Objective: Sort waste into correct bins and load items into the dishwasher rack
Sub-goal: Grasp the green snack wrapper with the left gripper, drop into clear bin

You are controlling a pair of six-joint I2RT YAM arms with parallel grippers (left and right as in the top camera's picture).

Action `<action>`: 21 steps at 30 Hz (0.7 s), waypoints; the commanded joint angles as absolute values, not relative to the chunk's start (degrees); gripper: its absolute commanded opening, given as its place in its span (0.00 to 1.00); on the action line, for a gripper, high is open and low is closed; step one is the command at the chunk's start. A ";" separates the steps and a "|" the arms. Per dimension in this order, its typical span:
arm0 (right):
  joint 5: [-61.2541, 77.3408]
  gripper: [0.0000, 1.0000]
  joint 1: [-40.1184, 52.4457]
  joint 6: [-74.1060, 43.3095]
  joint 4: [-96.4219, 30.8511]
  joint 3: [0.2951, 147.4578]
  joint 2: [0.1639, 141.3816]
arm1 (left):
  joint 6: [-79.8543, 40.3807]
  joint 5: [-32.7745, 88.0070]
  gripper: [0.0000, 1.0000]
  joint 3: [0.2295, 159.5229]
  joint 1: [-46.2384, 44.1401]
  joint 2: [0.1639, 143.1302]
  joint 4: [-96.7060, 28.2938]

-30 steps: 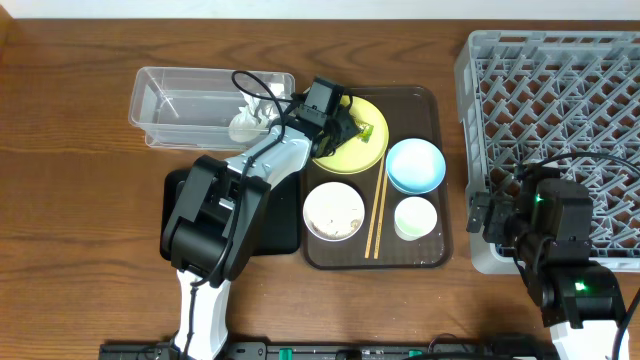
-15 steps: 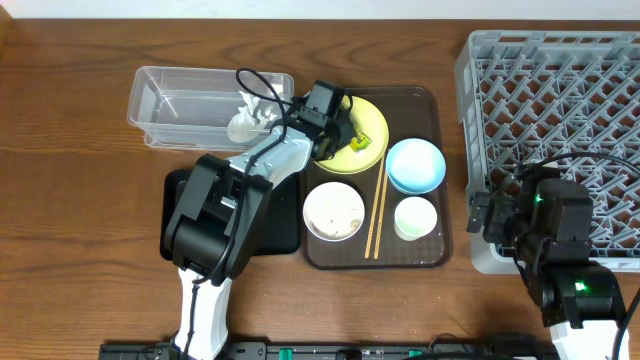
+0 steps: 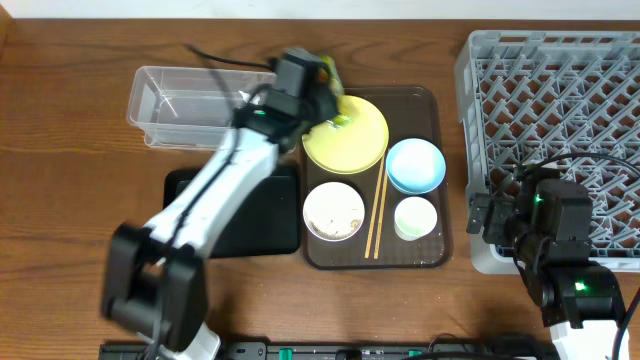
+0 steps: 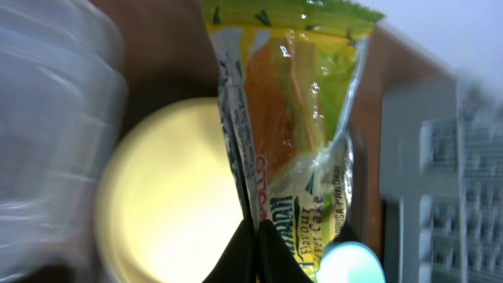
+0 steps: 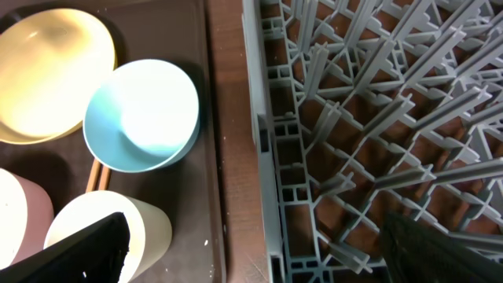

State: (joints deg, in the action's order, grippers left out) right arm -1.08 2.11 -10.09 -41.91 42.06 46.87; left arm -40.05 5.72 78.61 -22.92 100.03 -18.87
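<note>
My left gripper (image 3: 322,82) is shut on the green-yellow-orange snack wrapper (image 3: 333,74) and holds it in the air over the gap between the clear tub (image 3: 180,105) and the yellow plate (image 3: 348,138). In the left wrist view the wrapper (image 4: 291,134) hangs from the closed fingers (image 4: 259,248) above the plate (image 4: 165,196). The black tray (image 3: 250,215) lies below the tub. My right gripper (image 3: 490,215) is open and empty at the dishwasher rack's (image 3: 555,110) front left corner. The crumpled paper is hidden by my left arm.
The brown serving tray (image 3: 430,100) holds the plate, a light blue bowl (image 3: 415,165), a white-pinkish bowl (image 3: 334,212) with small scraps, a white cup (image 3: 415,218) and two chopsticks (image 3: 378,215). The right wrist view shows the blue bowl (image 5: 141,114), cup (image 5: 110,228) and rack (image 5: 377,118).
My left arm has risen off the plate and swung up and left toward the tub, lifting the snack wrapper with it. The right arm has not moved.
</note>
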 commanded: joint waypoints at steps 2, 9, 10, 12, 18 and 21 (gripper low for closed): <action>-1.04 0.99 2.66 -10.68 -41.98 43.27 46.87 | -41.41 -3.07 0.06 78.89 -16.71 98.37 -23.14; -1.04 0.99 2.66 -10.68 -41.98 43.27 46.87 | -44.91 -3.01 0.22 78.19 -8.93 100.31 -23.55; -1.04 0.99 2.66 -10.68 -42.00 43.27 46.87 | -44.88 -2.94 0.24 78.19 -8.36 100.31 -23.57; -1.04 0.99 2.66 -10.68 -42.02 43.27 46.87 | -44.88 -2.26 0.35 78.19 -7.81 100.29 -23.51; -1.04 0.99 2.66 -10.68 -42.02 43.27 46.89 | -39.53 8.05 0.40 78.37 -8.47 97.73 -23.59; -1.04 0.99 2.66 -10.68 -42.00 43.27 46.89 | -31.77 11.40 0.41 78.35 -11.11 95.96 -26.33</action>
